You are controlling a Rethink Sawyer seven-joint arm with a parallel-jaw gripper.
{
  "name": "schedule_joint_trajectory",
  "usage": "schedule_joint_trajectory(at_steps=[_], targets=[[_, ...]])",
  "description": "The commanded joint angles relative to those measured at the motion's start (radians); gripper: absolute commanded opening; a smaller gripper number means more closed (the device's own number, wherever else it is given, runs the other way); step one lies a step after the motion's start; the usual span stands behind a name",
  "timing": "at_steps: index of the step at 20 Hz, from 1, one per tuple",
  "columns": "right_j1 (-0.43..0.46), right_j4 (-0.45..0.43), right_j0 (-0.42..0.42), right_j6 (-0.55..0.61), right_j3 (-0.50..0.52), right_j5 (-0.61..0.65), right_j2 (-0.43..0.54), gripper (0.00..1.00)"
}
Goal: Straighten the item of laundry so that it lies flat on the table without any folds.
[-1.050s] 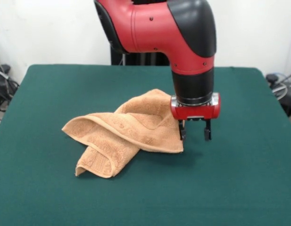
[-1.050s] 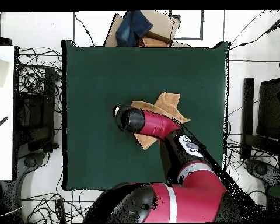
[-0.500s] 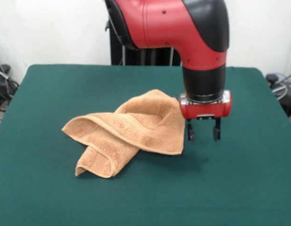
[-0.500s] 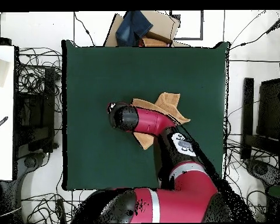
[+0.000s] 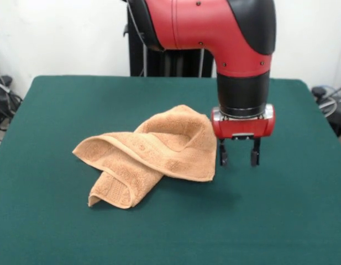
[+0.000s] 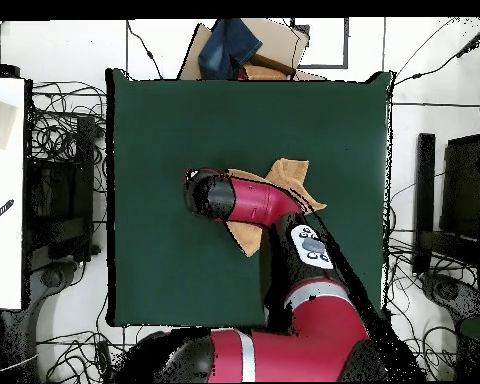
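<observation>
Towel: the light orange-tan towel lies crumpled near the middle of the table, with several folds; one part is bent over another, and a rolled corner points to the lower left in the front view.
Table: dark green cloth surface, much larger than the towel; nothing else stands on it.
Gripper: the gripper hangs just beside the right edge of the towel in the front view, a little above the cloth surface. Its two dark fingers are apart and hold nothing.
Arm: the red and black arm covers a part of the towel in the overhead view, so only two pieces of the towel are seen there.
Container: a cardboard box stands beyond the far edge of the table in the overhead view, with a blue cloth in it.
Around: many cables lie on the floor beside the table.
</observation>
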State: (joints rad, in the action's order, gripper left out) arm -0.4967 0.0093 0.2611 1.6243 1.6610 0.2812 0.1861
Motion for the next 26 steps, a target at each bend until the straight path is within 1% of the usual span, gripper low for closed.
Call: schedule_joint_trajectory(at_steps=[1,10,11,15,17,22,26], targets=[[0.011,-0.012,-0.050,0.176,-0.028,-0.018,-0.091,1.00],[0.018,-0.006,-0.062,0.169,-0.036,-0.021,-0.108,1.00],[0.022,0.004,-0.037,0.159,-0.019,-0.010,-0.071,1.00],[0.038,0.006,-0.016,0.195,0.050,-0.115,-0.018,1.00],[0.039,0.003,-0.043,0.221,0.049,-0.163,-0.048,1.00],[0.044,0.000,-0.082,0.218,0.039,-0.197,-0.099,1.00],[0.051,0.008,-0.084,0.202,0.040,-0.190,-0.100,1.00]])
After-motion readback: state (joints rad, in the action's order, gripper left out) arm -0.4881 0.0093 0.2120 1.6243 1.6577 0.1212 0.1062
